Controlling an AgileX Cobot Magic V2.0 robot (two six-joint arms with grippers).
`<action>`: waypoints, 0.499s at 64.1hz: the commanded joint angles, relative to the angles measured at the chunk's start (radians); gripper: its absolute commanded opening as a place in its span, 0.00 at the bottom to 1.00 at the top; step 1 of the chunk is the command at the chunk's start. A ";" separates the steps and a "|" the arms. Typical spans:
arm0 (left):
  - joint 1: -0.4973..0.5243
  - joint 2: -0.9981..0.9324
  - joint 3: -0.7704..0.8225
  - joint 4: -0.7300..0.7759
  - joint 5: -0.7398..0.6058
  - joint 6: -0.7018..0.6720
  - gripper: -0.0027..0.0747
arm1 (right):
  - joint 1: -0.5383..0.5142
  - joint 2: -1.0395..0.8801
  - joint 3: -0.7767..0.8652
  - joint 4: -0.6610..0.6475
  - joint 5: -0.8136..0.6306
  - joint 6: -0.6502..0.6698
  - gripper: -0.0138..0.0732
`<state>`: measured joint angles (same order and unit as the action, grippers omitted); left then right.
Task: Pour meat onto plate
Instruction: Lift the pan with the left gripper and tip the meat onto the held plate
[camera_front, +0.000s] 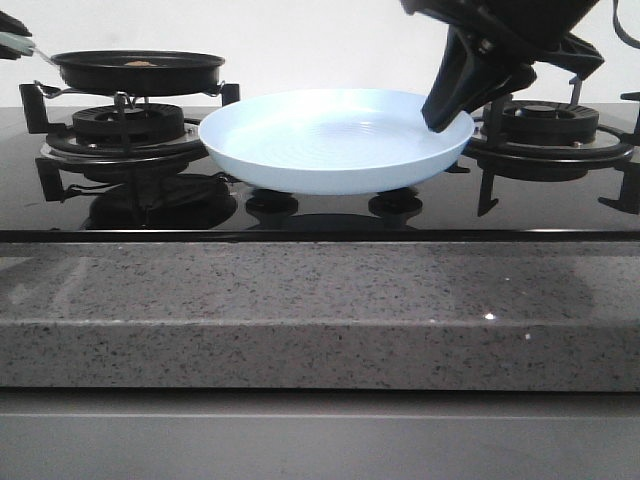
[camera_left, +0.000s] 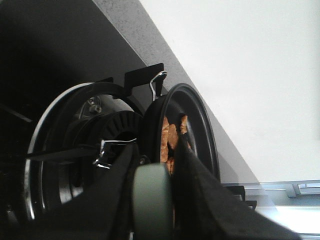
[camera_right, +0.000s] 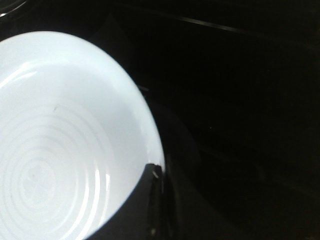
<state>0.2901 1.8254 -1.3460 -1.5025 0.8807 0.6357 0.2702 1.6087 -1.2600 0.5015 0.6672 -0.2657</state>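
Left pincer (camera_left: 152, 200): its two dark fingers (camera_left: 117, 195) are clamped on the grey-green handle (camera_left: 151, 197) of a black frying pan (camera_left: 197, 125), as the left wrist view shows. In the front view only the edge of this pincer (camera_front: 12, 42) appears at the far left, with the handle running to the pan (camera_front: 138, 70). The pan sits level over the left burner (camera_front: 125, 125) of a black glass hob (camera_front: 320, 210).

Meat (camera_left: 171, 140): light-brown flat pieces lie inside the pan, gathered near the handle side. In the front view only a small tan patch (camera_front: 140, 63) shows above the pan's rim.

Right pincer (camera_front: 450, 105): a dark finger reaches down to the right rim of the plate (camera_front: 335, 140). In the right wrist view a dark finger (camera_right: 145, 210) overlaps the plate's edge (camera_right: 75, 125); the jaws are closed on the rim.

Plate: pale blue, round and shallow, with faint concentric rings in its floor. It is held tilted above the middle of the hob, over two black control knobs (camera_front: 272, 200), between the left burner and the right burner (camera_front: 550, 130). No meat lies on it.

Surface (camera_front: 320, 310): a speckled grey stone counter runs across the foreground below the hob.
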 joint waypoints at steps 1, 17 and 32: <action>-0.001 -0.051 -0.031 -0.063 0.037 0.007 0.06 | 0.002 -0.040 -0.025 0.025 -0.038 -0.010 0.02; -0.001 -0.098 -0.031 -0.116 0.090 0.048 0.01 | 0.002 -0.040 -0.025 0.025 -0.038 -0.010 0.02; -0.006 -0.227 -0.029 -0.093 0.093 0.074 0.01 | 0.002 -0.040 -0.025 0.025 -0.038 -0.010 0.02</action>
<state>0.2901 1.7044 -1.3460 -1.5089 0.9230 0.7067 0.2702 1.6087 -1.2600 0.5015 0.6672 -0.2657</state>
